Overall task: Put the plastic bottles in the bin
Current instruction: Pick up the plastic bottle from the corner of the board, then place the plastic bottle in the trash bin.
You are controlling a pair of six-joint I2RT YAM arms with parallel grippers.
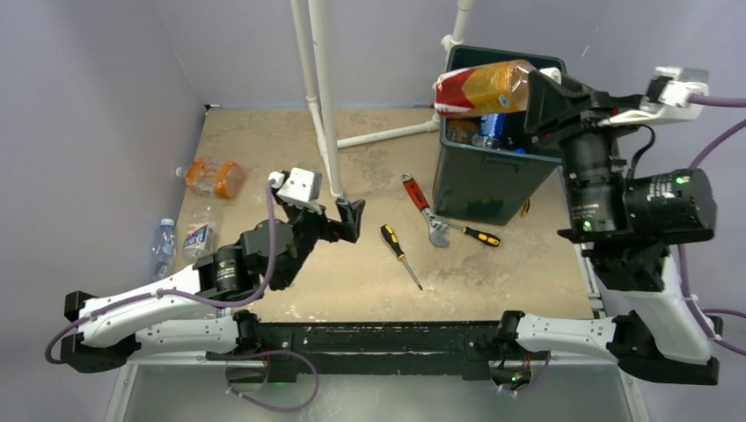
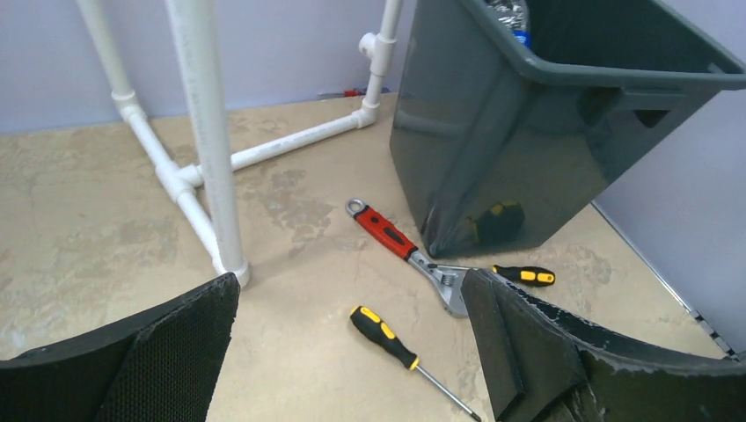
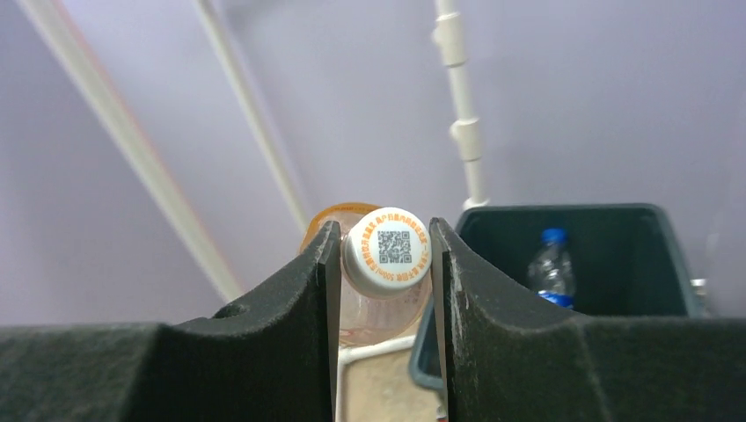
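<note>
My right gripper (image 1: 537, 88) is shut on an orange-tinted bottle (image 1: 484, 88) with a red label, held level over the rim of the dark green bin (image 1: 484, 185). In the right wrist view its white cap (image 3: 387, 251) sits between my fingers (image 3: 303, 290), and the bin (image 3: 616, 237) holds a blue-capped bottle (image 3: 550, 268). More bottles (image 1: 488, 130) lie inside the bin. My left gripper (image 1: 350, 218) is open and empty above the table. An orange bottle (image 1: 214, 178) and two clear bottles (image 1: 201, 233) (image 1: 163, 246) lie at the left. The bin's wall (image 2: 493, 132) is at the upper right of the left wrist view.
A red-handled wrench (image 1: 425, 209) and two yellow-and-black screwdrivers (image 1: 400, 255) (image 1: 479, 235) lie on the table in front of the bin. A white pipe frame (image 1: 321, 97) stands on the table behind my left gripper. Purple walls close in the left and back.
</note>
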